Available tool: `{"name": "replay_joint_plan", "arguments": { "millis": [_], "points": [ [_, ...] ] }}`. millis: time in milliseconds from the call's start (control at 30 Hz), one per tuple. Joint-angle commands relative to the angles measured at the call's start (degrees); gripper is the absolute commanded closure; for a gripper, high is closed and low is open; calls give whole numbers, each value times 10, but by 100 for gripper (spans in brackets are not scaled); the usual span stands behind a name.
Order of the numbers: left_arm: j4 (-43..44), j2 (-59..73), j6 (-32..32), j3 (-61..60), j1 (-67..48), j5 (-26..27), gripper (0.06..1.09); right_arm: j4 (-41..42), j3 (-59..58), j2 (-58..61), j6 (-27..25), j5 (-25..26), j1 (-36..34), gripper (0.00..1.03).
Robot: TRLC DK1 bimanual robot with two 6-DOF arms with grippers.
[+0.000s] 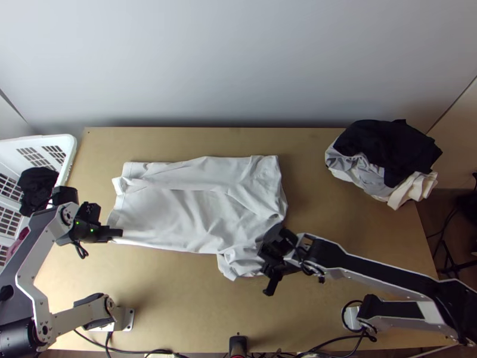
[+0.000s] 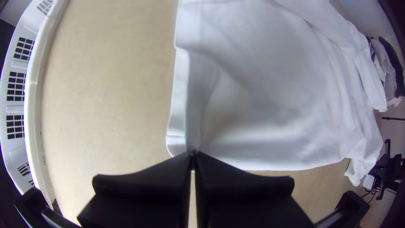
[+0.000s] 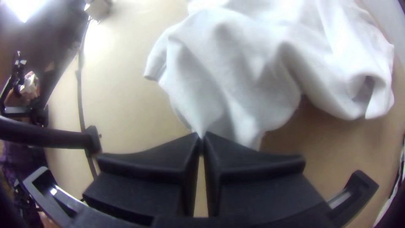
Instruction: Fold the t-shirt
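Note:
The white t-shirt point(image 1: 191, 209) lies across the middle of the table, its left part fairly flat with a strip turned over at the far side, its near right part bunched. In the top view my left gripper point(image 1: 118, 234) is at the shirt's near left corner; in the left wrist view the gripper point(image 2: 193, 154) is shut on the corner of the shirt point(image 2: 270, 126). My right gripper point(image 1: 267, 274) stands at the bunched near right part. In the right wrist view this gripper point(image 3: 201, 137) has its tips together on an edge of the shirt point(image 3: 236, 71).
A pile of dark, grey and cream clothes point(image 1: 387, 155) lies at the table's far right. A white basket point(image 1: 68, 146) with dark cloth point(image 1: 37, 185) stands at the left edge. A small black device point(image 1: 238, 345) and cables are at the near edge.

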Motion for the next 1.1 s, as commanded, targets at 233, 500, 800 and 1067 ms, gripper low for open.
{"name": "replay_joint_plan", "arguments": {
  "millis": [233, 500, 800, 1067],
  "points": [
    [-58, -49, -10, 71, 5, 14, 105, -85, 92, -103, 4, 8, -125, 100],
    [-76, -63, -10, 91, 6, 32, 105, -107, 164, -99, 4, 8, -168, 100],
    [-75, -58, -28, 140, 4, 73, 105, -117, 210, -97, 3, 8, -211, 100],
    [-34, -34, -62, 185, -9, 78, 105, -106, 247, -47, -23, 11, -251, 100]
  ]
}}
